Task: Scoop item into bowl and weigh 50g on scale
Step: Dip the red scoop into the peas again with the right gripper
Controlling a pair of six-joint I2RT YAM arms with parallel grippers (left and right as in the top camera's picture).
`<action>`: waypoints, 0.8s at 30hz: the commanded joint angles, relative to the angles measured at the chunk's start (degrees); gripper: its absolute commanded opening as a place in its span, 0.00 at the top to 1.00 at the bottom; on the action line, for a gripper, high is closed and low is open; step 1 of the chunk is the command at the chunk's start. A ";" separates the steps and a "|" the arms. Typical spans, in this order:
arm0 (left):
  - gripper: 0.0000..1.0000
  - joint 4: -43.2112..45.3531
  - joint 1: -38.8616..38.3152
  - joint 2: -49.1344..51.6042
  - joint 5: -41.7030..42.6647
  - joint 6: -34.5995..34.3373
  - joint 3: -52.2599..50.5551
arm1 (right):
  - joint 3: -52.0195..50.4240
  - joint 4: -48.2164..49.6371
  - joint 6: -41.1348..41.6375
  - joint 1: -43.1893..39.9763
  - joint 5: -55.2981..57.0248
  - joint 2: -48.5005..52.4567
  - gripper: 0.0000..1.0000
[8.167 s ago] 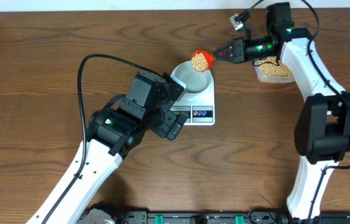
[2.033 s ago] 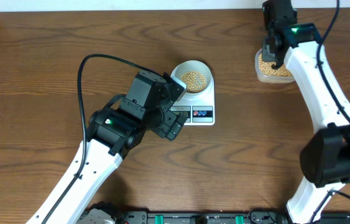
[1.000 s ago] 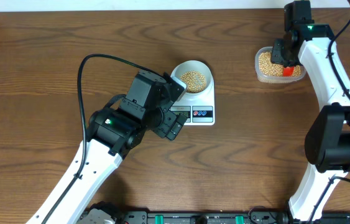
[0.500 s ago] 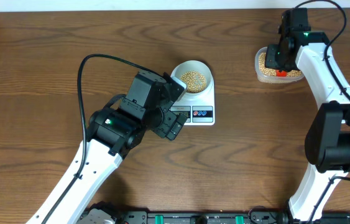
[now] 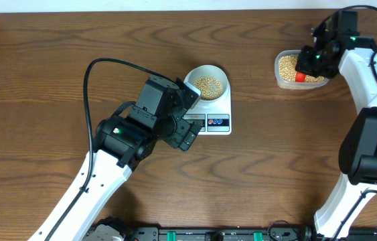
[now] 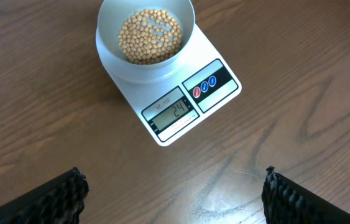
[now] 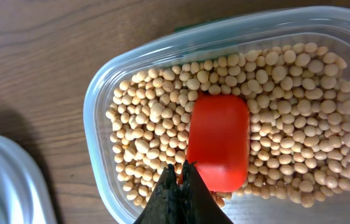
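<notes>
The bowl (image 5: 207,83) stands on the white scale (image 5: 218,124) and holds a layer of tan beans (image 6: 150,35). The scale (image 6: 215,93) shows 24 on its display. My left gripper (image 6: 175,200) hovers open above bare wood just in front of the scale, with nothing between its fingers. At the back right, my right gripper (image 7: 179,177) is shut on the handle of a red scoop (image 7: 218,140). The scoop lies low among the beans (image 7: 286,81) in the clear tub (image 7: 98,99). In the overhead view the scoop (image 5: 300,77) shows at the tub's front, under the right wrist.
The clear tub (image 5: 280,79) sits near the table's back right corner. A pale rounded edge (image 7: 4,180) shows left of it in the right wrist view. The left arm (image 5: 118,144) stretches across the table's left middle, its black cable arching above it.
The right wrist has swung to the right over the tub and the red scoop has gone down into the beans. The left arm, bowl and scale have not moved.
</notes>
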 commanded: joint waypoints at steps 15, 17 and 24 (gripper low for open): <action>0.08 0.02 0.09 0.33 0.70 0.94 0.39 | -8.22 7.17 -1.09 -5.05 -21.16 0.44 0.99; 0.08 0.02 0.09 0.33 0.70 0.94 0.39 | -9.51 8.98 -1.11 -5.60 -23.47 0.44 0.99; 0.08 0.02 0.09 0.33 0.70 0.94 0.39 | -11.80 11.34 -1.09 -7.58 -26.67 0.44 0.99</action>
